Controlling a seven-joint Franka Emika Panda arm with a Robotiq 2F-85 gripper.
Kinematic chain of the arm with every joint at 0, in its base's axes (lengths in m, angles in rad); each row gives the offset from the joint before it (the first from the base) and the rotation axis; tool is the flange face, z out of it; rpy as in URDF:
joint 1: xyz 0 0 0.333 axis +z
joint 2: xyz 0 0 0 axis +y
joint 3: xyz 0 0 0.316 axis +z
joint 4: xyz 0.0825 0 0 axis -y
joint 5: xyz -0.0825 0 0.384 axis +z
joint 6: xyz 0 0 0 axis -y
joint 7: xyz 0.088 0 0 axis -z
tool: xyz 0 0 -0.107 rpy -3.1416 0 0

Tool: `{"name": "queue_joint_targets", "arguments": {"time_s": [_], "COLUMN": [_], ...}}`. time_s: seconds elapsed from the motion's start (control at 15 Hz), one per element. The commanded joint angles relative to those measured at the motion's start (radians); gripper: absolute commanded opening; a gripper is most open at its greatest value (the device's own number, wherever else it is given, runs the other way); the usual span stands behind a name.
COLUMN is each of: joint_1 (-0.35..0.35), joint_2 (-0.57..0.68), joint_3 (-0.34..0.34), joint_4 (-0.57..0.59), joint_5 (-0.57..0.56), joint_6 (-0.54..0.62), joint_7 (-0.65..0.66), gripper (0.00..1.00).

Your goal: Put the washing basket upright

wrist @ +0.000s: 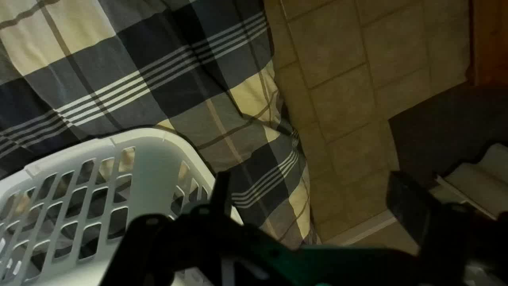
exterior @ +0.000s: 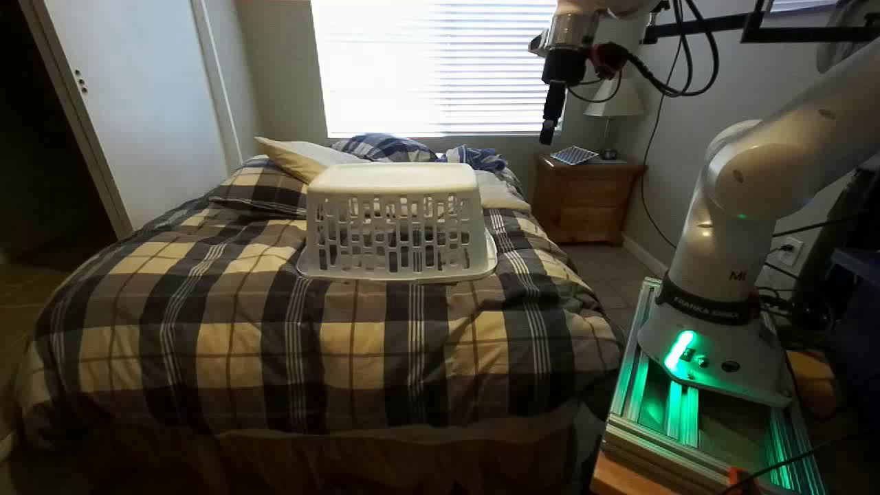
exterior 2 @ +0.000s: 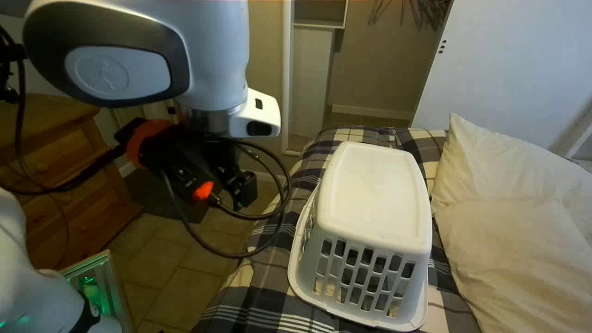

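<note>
One washing basket (exterior: 395,190), white, upside down on the plaid bedcover (exterior: 405,357) in an exterior view. Flat base (exterior: 392,176) up, flared rim (exterior: 395,277) down on the cloth; righting not yet done. The gripper (exterior: 546,134) hangs higher and well apart, toward the nightstand (exterior: 588,203); spread of its jaws not readable at this angle.

In an exterior view, the arm (exterior 2: 217,60) fills the upper foreground. Basket sits just beside a pale pillow (exterior 2: 499,259); whether they touch cannot be told. Gap visible between gripper and basket.

Wrist view: fingers (wrist: 222,192) stand wide apart, nothing held; bedcover and tiled floor (wrist: 341,95) show through the gap. One finger crosses a rounded corner of the rim by line of sight only.

Handling, estimated: thin moulded plastic, probably light for its bulk; stiff at rim and base, springier in the slotted walls. Smooth, so it may slip in the grip; breakage unlikely under moderate squeeze. Base looks too broad to pinch. Likely best hold: rim on the side nearest the gripper, one finger worked beneath it, since the bedcover should give. Risk: basket skids rather than tips; lift before rolling.
</note>
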Motion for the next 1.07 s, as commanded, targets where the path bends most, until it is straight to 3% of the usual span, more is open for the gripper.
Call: {"name": "queue_joint_targets", "arguments": {"time_s": [0.0,0.27,0.47,0.73,1.0], "joint_1": [-0.022,-0.019,-0.013,0.072,0.057], "joint_2": [0.006,0.053,0.204,0.434,0.649], "joint_3": [0.018,0.007,0.007,0.010,0.143], "joint_4": [0.002,0.025,0.068,0.111,0.174], "joint_5": [0.014,0.022,0.009,0.006,0.010], "joint_6": [-0.002,0.017,0.161,0.354,0.460], "joint_7": [-0.013,-0.006,0.010,0.005,0.014], "gripper": [1.00,1.00,1.00,1.00,1.00]}}
